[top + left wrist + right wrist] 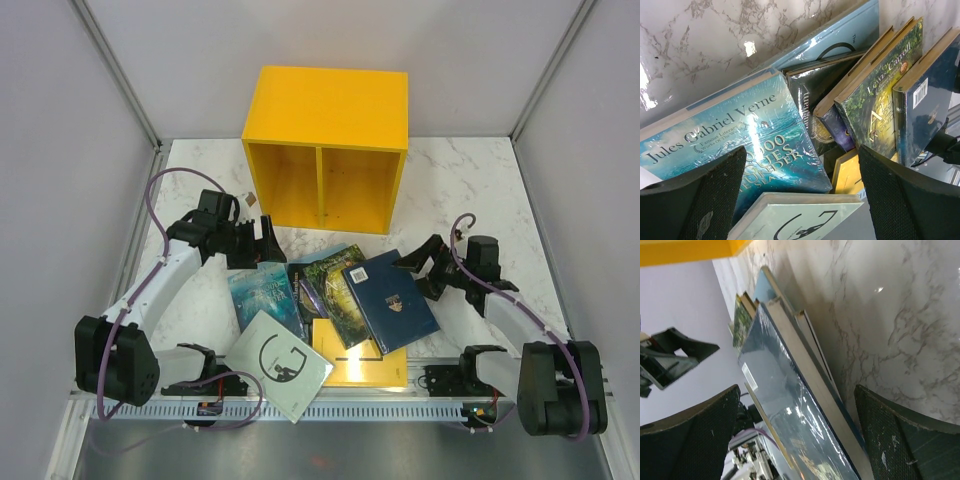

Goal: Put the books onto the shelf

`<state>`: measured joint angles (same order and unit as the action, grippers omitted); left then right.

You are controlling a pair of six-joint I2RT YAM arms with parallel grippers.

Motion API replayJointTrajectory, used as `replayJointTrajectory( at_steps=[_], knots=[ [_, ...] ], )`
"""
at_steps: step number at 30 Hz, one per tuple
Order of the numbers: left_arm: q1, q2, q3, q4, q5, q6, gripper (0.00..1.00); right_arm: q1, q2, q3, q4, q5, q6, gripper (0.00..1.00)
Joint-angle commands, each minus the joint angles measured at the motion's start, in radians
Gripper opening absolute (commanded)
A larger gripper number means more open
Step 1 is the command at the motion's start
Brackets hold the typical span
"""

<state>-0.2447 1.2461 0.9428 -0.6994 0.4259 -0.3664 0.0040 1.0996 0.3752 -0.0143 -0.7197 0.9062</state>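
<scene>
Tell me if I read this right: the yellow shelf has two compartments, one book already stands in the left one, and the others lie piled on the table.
Not quite. The top external view shows both compartments of the shelf empty. All the books lie piled on the table in front of it.
</scene>
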Motion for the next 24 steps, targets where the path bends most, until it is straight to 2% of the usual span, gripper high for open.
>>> replayJointTrajectory(
  at_steps=[1,5,7,10,11,14,15,16,22,23,24],
  knots=[
    [-0.005,0.000,-0.002,0.028,0.039,0.007,0.94,0.031,-0.027,-0.050,0.115,-0.078,0.034,0.98],
    [-0.005,0.007,0.001,0.031,0.040,0.009,0.94,0.040,-0.059,-0.078,0.175,-0.142,0.068,0.98],
    [-0.005,0.012,0.001,0.032,0.043,0.007,0.94,0.040,-0.067,-0.090,0.214,-0.162,0.089,0.93],
    [-0.005,0.015,-0.006,0.035,0.042,0.007,0.94,0.042,-0.072,-0.094,0.223,-0.181,0.089,0.65],
    [-0.005,0.015,-0.006,0.038,0.043,0.007,0.94,0.042,-0.070,-0.097,0.227,-0.185,0.089,0.48],
    [-0.005,0.021,-0.009,0.041,0.047,0.004,0.94,0.044,-0.064,-0.108,0.264,-0.205,0.105,0.24],
    [-0.005,0.021,-0.007,0.041,0.048,0.004,0.94,0.044,-0.060,-0.108,0.270,-0.207,0.106,0.05],
    [-0.005,0.026,-0.007,0.044,0.050,0.003,0.94,0.045,-0.058,-0.108,0.274,-0.213,0.109,0.00],
    [-0.005,0.027,0.007,0.054,0.071,-0.003,0.94,0.059,-0.066,-0.070,0.246,-0.230,0.089,0.00],
    [-0.005,0.027,0.008,0.054,0.077,-0.005,0.94,0.060,-0.063,-0.062,0.234,-0.239,0.080,0.02],
    [-0.005,0.027,0.013,0.055,0.085,-0.005,0.94,0.063,-0.061,-0.050,0.174,-0.239,0.063,0.09]
  ],
)
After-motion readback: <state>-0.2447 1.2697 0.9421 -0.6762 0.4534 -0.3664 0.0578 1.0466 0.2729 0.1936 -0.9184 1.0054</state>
